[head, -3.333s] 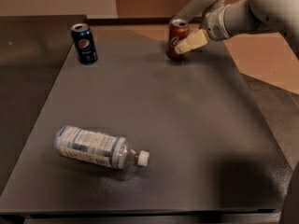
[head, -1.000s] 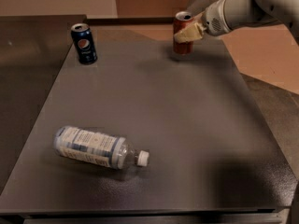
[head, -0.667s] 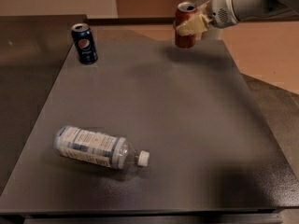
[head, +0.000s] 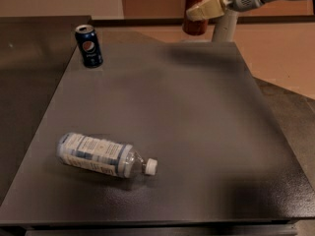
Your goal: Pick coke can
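The coke can (head: 195, 24), red with a silver top, hangs in the air above the far edge of the dark table (head: 197, 132), at the top of the camera view. My gripper (head: 201, 10) is shut on it; a cream-coloured finger (head: 205, 9) crosses the can's upper part, and the arm reaches in from the top right. The can is upright and well clear of the table surface.
A dark blue Pepsi can (head: 89, 45) stands at the table's far left corner. A clear plastic bottle (head: 101, 155) with a white cap lies on its side near the front left. The table's right edge drops to a tan floor.
The gripper has lifted the coke can off the table and raised it steadily higher; the can now hangs above the table's far edge. The Pepsi can and the bottle have not moved.
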Tool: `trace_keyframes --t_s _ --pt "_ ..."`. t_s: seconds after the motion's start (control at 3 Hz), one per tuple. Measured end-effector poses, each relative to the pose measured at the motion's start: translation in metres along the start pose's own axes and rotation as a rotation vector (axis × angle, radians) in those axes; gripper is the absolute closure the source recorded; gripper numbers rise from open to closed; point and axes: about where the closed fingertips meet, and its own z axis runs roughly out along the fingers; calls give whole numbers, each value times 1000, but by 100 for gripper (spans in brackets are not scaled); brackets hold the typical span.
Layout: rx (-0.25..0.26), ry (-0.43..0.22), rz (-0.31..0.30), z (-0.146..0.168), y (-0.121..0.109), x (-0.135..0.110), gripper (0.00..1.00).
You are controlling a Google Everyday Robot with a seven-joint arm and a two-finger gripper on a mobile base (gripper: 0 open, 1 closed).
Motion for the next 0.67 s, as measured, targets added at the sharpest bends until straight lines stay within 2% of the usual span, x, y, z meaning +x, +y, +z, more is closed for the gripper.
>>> trace_keyframes --t_s 0.33,0.67 --pt "-37 -21 -30 -7 6 -8 100" --pt "-40 -20 -31 -7 7 -9 100"
